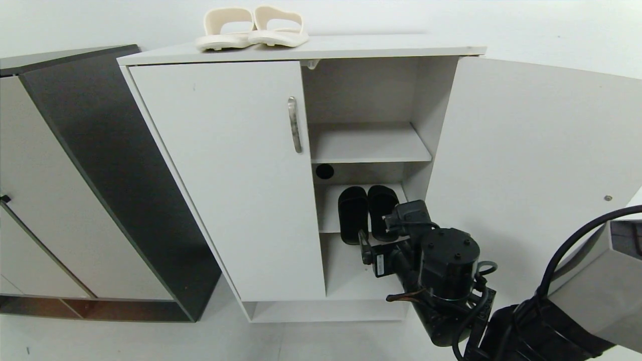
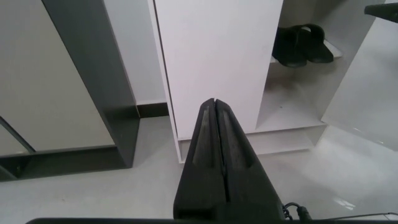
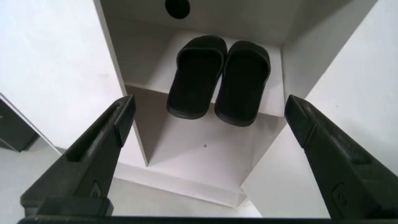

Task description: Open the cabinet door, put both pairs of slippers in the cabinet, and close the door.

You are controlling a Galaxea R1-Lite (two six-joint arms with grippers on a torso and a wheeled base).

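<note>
Black pair (image 1: 367,213): on middle shelf, delivered.
Right gripper (image 3: 209,106): my jaws wide, empty, facing it.
Left gripper (image 2: 214,107): clenched, empty, unneeded.
Cream pair (image 1: 252,27): atop cabinet (image 1: 381,49), next.

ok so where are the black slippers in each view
head view: black slippers side by side on the middle shelf, lower centre-right.
left wrist view: same pair on that shelf, past the door's edge.
right wrist view: the pair straight ahead, near ends overhanging the shelf.
shared landmark: the closed left door beside them.
</note>
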